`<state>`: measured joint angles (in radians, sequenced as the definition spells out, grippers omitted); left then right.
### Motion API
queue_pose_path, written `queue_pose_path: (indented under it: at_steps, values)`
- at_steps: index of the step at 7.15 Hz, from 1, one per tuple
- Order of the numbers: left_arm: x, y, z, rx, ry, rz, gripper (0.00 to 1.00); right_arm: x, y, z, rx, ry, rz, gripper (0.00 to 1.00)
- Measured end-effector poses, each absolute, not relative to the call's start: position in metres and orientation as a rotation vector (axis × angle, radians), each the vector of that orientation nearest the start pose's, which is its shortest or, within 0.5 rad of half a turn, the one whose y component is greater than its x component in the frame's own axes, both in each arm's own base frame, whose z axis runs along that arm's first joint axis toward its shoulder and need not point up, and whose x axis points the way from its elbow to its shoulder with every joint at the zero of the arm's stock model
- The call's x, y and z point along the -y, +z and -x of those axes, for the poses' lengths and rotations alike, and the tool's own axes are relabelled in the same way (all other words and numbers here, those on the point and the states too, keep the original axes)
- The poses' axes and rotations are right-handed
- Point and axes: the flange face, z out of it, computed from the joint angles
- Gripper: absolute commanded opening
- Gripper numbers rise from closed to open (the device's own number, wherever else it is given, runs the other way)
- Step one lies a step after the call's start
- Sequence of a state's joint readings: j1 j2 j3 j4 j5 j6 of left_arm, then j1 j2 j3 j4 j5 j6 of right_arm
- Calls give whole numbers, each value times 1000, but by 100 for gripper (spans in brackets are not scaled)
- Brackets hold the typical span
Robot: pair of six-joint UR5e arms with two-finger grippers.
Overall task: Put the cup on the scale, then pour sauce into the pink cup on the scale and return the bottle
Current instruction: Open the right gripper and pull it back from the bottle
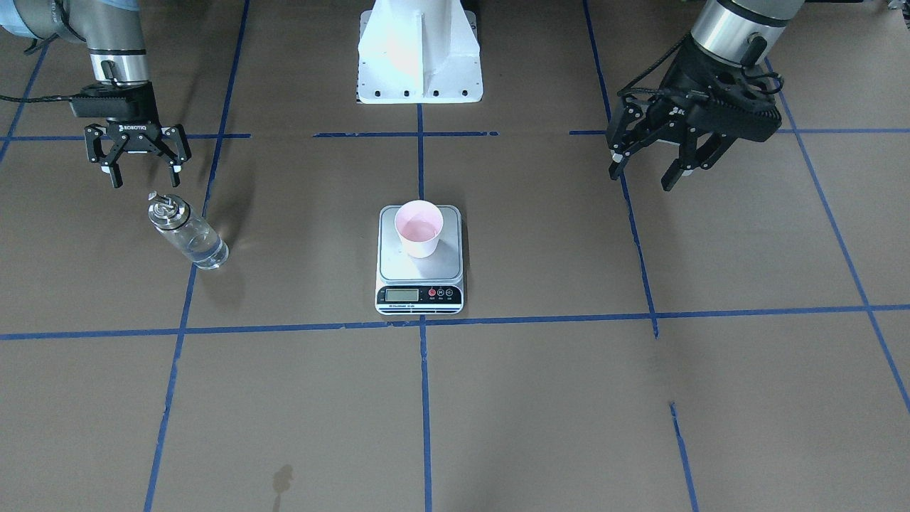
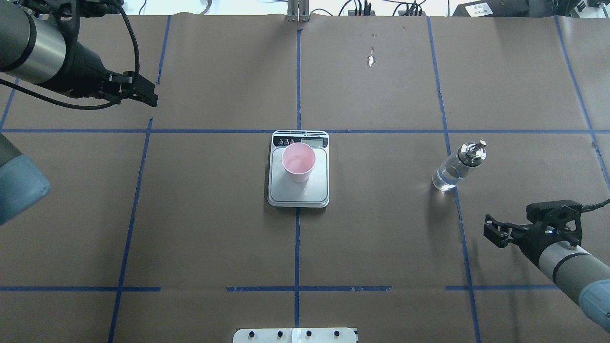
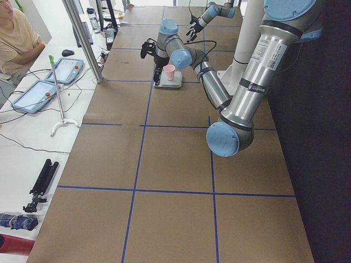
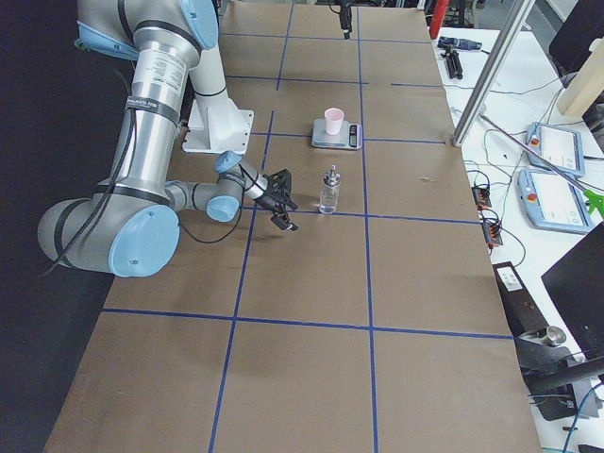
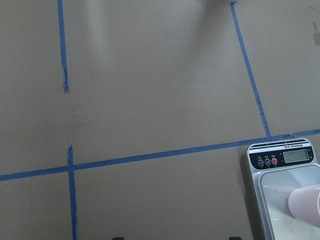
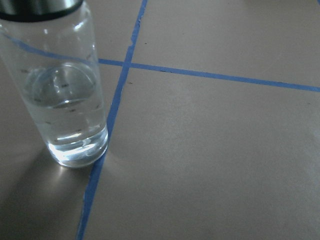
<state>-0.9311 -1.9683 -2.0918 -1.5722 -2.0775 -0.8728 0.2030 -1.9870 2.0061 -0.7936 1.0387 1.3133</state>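
Closest to the right wrist camera stands the bottle, upright on the counter with its base touching a blue tape line. Clear sauce reaches only part way up the glass. Near the bottle but apart from it, the right claw hangs released, fingers spread and grasping nothing. The pink cup sits upright on the scale, well apart from the bottle. A faint sheen on the cup's bottom suggests some liquid is in it, though I cannot be sure, and the display is too small to read. The left claw is likewise released and empty, hovering well off to the other side of the scale. By my judgement the placing is done, and the pour and the bottle's return look done too. If so, little is left beyond drawing the arms away.
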Motion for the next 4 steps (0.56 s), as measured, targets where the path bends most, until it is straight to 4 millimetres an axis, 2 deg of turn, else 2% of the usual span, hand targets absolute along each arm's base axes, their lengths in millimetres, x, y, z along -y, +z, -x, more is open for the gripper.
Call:
queue_pose_path:
  at_steps: [2,3,4]
  values:
    - [481,221,-252,-947,30,-332,76,264,554,277,601,112,-603,100]
    - [483,225,-253,-936,47,-338,76,279,563,256,578,76,-561,100]
    - [490,233,-254,-914,79,-347,76,302,574,223,559,22,-509,100]
